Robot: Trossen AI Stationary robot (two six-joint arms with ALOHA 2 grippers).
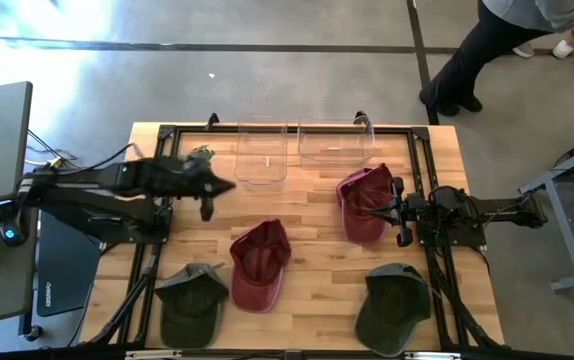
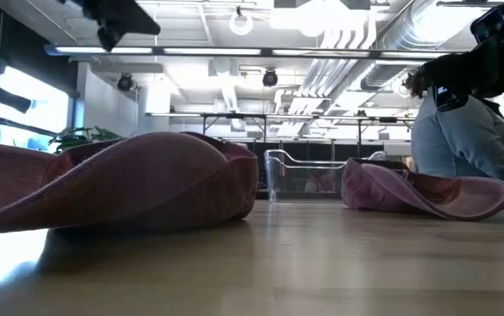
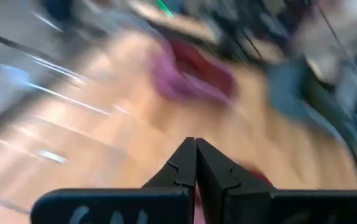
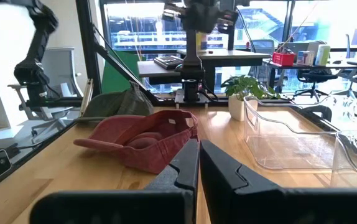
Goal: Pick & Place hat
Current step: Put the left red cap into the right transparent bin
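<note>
Table [image 1: 307, 200]: bare wood mid-front of bins.
Hats: two red, two green.
Bins: two clear (far edge).
Left gripper [image 1: 206, 209]: clenched, empty.
Right gripper [image 1: 400, 213]: clenched, empty.

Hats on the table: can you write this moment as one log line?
red hats: two, untouched | green hats: two | bins: empty | left gripper: shut, raised | right gripper: shut

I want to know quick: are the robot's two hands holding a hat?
Left gripper: jaws closed, holding nothing.
Right gripper: jaws closed, holding nothing, beside a red hat.
</note>
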